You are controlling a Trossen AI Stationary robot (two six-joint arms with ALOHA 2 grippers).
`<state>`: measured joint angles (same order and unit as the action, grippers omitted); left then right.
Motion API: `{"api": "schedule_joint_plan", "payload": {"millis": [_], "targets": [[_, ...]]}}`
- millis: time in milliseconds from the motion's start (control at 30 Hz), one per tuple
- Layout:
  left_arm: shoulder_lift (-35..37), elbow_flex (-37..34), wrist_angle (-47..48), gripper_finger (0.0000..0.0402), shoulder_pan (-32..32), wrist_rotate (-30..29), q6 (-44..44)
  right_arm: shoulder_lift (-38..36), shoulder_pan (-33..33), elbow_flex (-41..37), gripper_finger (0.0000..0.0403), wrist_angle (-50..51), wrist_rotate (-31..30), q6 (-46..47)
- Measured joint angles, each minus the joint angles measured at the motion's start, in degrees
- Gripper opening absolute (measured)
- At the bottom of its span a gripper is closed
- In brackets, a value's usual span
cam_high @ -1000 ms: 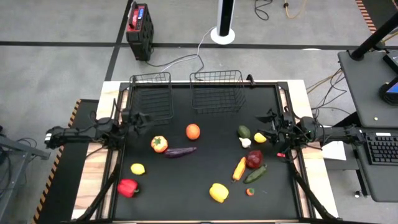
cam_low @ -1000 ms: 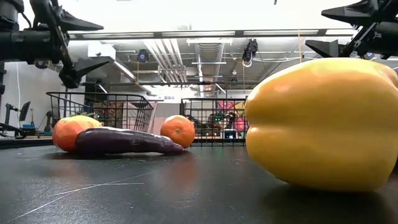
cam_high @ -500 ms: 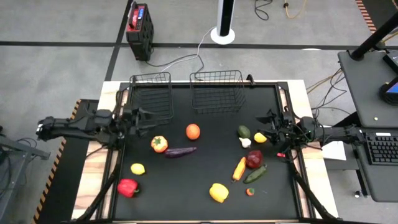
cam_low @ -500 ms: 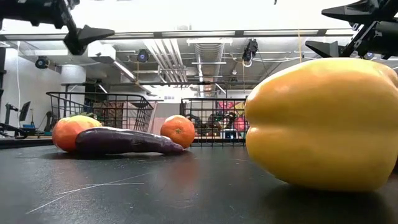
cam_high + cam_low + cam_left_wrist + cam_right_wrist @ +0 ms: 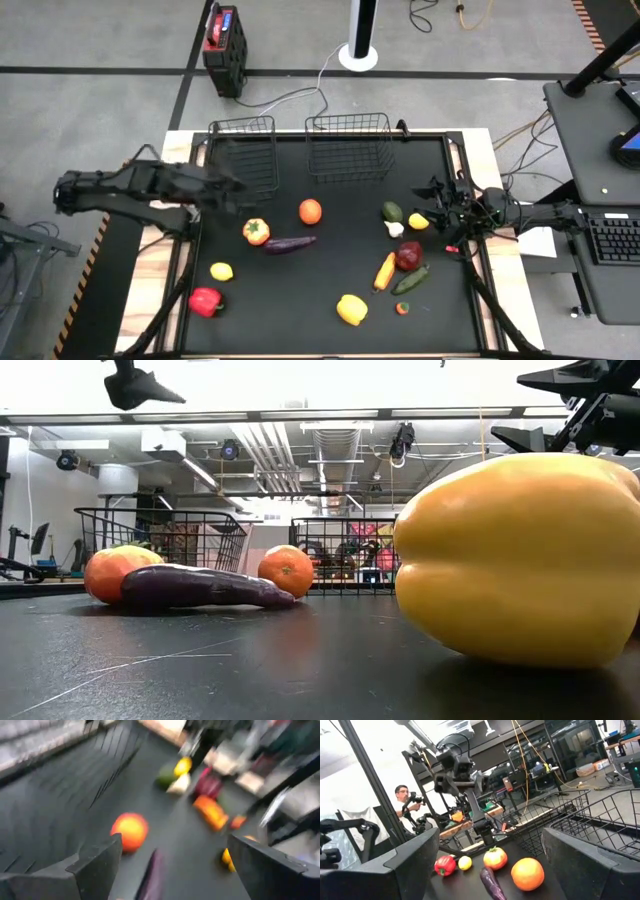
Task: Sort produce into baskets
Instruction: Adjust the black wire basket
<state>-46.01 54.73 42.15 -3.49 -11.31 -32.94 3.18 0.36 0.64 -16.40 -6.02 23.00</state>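
Note:
The produce lies scattered on the black table: an orange (image 5: pixel 310 211), an orange-red pepper (image 5: pixel 256 231), a purple eggplant (image 5: pixel 290 243), a lemon (image 5: pixel 221 271), a red pepper (image 5: pixel 205 301), a yellow pepper (image 5: pixel 351 309) and a carrot (image 5: pixel 385 271). An avocado (image 5: pixel 392 212), garlic (image 5: pixel 395 229) and a second lemon (image 5: pixel 418 221) lie at the right. Two wire baskets, narrower (image 5: pixel 245 150) and wider (image 5: pixel 349 145), stand at the far edge. My left gripper (image 5: pixel 232 186) is open, raised over the table's left side. My right gripper (image 5: pixel 424 200) is open at the right edge.
A green vegetable (image 5: pixel 411 279) and a dark red one (image 5: pixel 408 256) lie beside the carrot. The middle of the table between eggplant and carrot is bare. In the right wrist view a person (image 5: pixel 402 795) stands in the room beyond the table.
My left gripper has risen well above the table's left side and tipped from level to slanting down toward the produce, staying open. Nothing on the table has moved.

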Motion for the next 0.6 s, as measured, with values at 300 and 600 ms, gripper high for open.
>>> {"api": "schedule_joint_plan", "payload": {"millis": [300, 600], "targets": [[-12.95, 3.80, 17.70, 0.0343, 0.04, 1.64, -7.33, -0.01, 0.00, 0.00, 0.0343, 2.78, 0.04, 0.02], [-20.99, 3.69, 27.92, 0.0324, 0.33, 2.14, -9.54, -0.01, 0.00, 0.00, 0.0343, 6.33, 0.23, 2.62]]}}
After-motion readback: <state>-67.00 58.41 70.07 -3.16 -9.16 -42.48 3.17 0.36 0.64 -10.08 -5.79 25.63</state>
